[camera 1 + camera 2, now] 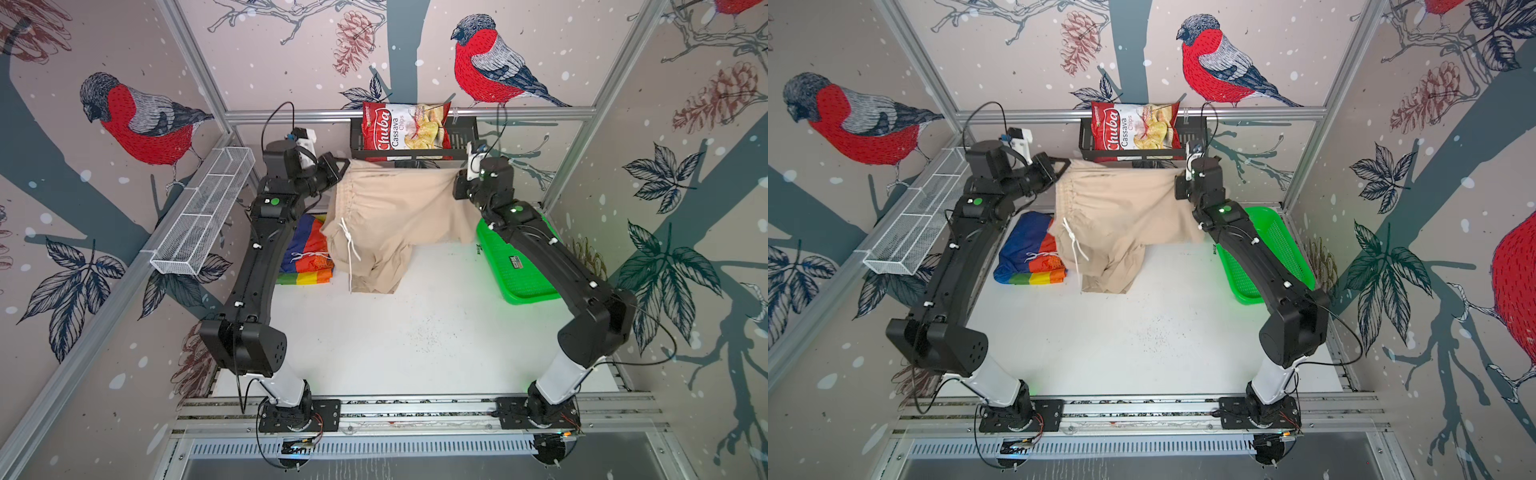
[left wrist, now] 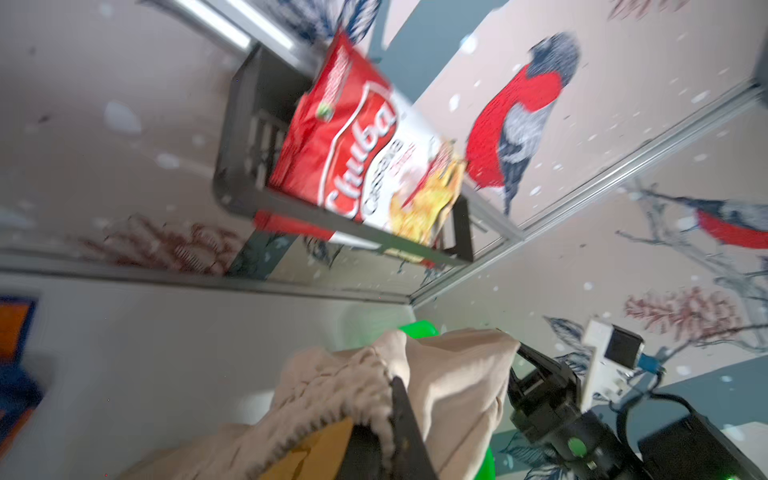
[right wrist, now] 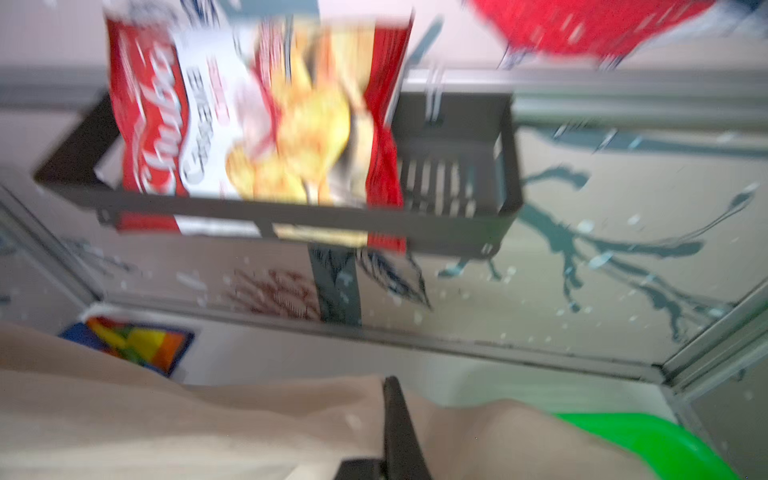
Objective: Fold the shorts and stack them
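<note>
Left gripper [image 1: 344, 163] and right gripper [image 1: 456, 179] each clench the beige shorts [image 1: 390, 212], raised between them; rainbow-striped shorts [image 1: 305, 255] lie alongside.

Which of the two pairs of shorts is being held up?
The plain beige shorts with the white drawstring: the left pincer and the right pincer hold them up. The rainbow-striped shorts lie on the table.

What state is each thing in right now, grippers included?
beige shorts: unfolded, held up between both grippers, lower part on table.
rainbow shorts: folded, lying on table.
left gripper: shut on beige shorts.
right gripper: shut on beige shorts.
green basket: on table, nothing visible inside.
chips bag: upright in wall rack.
</note>
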You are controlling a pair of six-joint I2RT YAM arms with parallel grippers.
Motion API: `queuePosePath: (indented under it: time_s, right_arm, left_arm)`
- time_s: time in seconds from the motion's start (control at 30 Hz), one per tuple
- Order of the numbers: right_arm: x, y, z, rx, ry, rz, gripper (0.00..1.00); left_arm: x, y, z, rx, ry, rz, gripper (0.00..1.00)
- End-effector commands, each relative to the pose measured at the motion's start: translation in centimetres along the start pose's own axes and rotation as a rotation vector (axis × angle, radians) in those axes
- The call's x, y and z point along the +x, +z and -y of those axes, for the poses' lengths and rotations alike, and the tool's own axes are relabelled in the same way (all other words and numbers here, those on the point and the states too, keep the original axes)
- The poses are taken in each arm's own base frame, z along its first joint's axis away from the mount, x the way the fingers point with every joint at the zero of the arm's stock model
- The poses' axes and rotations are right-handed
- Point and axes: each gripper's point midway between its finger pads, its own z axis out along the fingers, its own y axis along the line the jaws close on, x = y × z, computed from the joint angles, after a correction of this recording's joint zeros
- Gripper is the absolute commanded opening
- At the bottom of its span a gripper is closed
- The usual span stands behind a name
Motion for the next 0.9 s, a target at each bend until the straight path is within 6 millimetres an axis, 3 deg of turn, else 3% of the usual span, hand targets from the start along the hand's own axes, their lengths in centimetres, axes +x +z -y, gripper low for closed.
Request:
queuePosePath:
  time_s: [0.0, 0.03, 0.1, 0.2, 0.47, 0.57, 0.63, 0.73, 0.8, 0.83, 0.87]
  right_arm:
    - [-4.0, -3.4, 2.8, 0.117, 0.031, 0.101, 0.00]
    - [-4.2, -4.7, 3.0, 0.108, 0.045, 0.118, 0.00]
    - [-2.2, -6.5, 2.9, 0.091, 0.055, 0.105, 0.00]
    - [3.8, -9.6, 2.7, 0.095, 0.061, 0.026, 0.00]
    - [25.1, -17.6, 3.6, 0.126, 0.285, -0.322, 0.00]
    - [31.4, -19.3, 3.3, 0.114, 0.371, -0.455, 0.00]
    - [33.9, -20.1, 3.0, 0.114, 0.394, -0.520, 0.00]
    - [35.7, -20.9, 2.7, 0.122, 0.395, -0.582, 0.08]
    - [35.9, -21.1, 2.5, 0.111, 0.385, -0.607, 0.24]
    - [35.6, -21.1, 2.4, 0.108, 0.379, -0.610, 0.38]
    - [35.0, -21.1, 2.3, 0.102, 0.374, -0.603, 0.50]
  left_arm:
    - [-1.8, -1.2, 4.8, 0.163, 0.074, 0.027, 0.00]
    - [-1.7, -1.8, 5.4, 0.178, 0.107, 0.030, 0.00]
    - [-0.3, -2.9, 5.5, 0.183, 0.154, 0.023, 0.00]
    - [4.0, -4.6, 3.6, 0.168, 0.168, -0.020, 0.00]
    - [22.0, -9.1, -4.9, 0.107, -0.054, -0.262, 0.00]
    - [28.6, -10.7, -8.4, 0.009, -0.125, -0.366, 0.00]
    - [32.9, -11.8, -10.2, -0.038, -0.189, -0.444, 0.00]
    - [38.3, -13.2, -11.5, -0.069, -0.271, -0.533, 0.00]
    - [40.7, -13.8, -11.9, -0.089, -0.304, -0.578, 0.00]
    - [41.7, -14.0, -12.0, -0.099, -0.314, -0.599, 0.04]
    - [42.5, -14.2, -11.9, -0.100, -0.319, -0.622, 0.22]
